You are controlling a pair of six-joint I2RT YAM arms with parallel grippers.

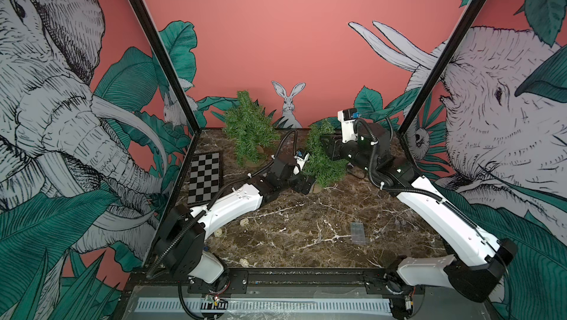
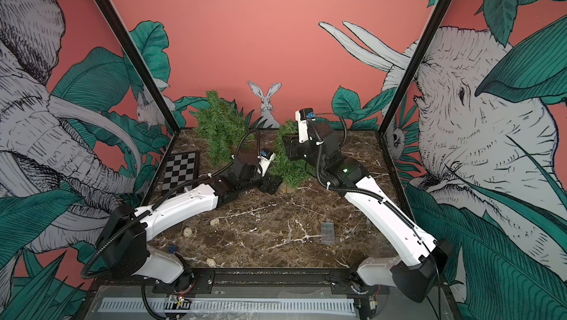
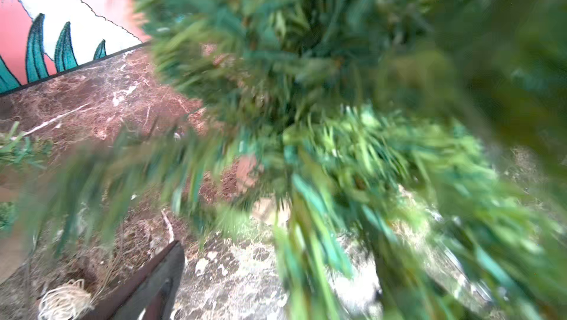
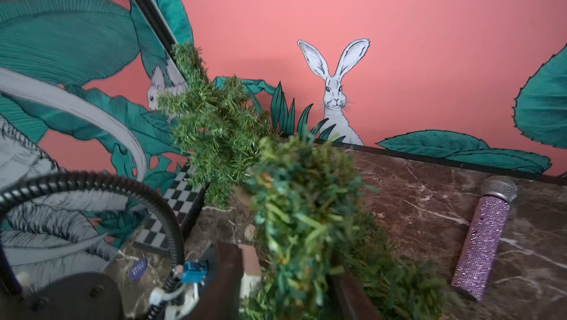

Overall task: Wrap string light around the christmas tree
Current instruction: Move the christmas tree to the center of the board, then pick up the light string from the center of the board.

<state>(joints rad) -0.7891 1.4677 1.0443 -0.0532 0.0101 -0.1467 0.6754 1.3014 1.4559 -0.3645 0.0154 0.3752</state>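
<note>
The christmas tree [image 1: 325,162] [image 2: 290,165], small and green, stands mid-table between both arms. My right gripper [image 1: 329,146] [image 4: 293,260] is open, jaws either side of its top foliage [image 4: 306,211]. Low at the tree's base, my left gripper [image 1: 306,182] [image 3: 306,278] is open; one dark finger [image 3: 153,287] shows and blurred branches [image 3: 337,103] cover the rest. The string light shows as pale woven balls [image 1: 244,222] [image 2: 187,232] on thin wire on the front table, with one ball [image 3: 64,300] beside the left finger. Neither gripper holds it.
A second green tree [image 1: 248,128] [image 4: 211,125] stands at the back left. A checkerboard [image 1: 205,177] lies by the left wall. A clear plastic box [image 1: 357,232] lies front right. A purple glitter microphone [image 4: 481,241] lies at the back right.
</note>
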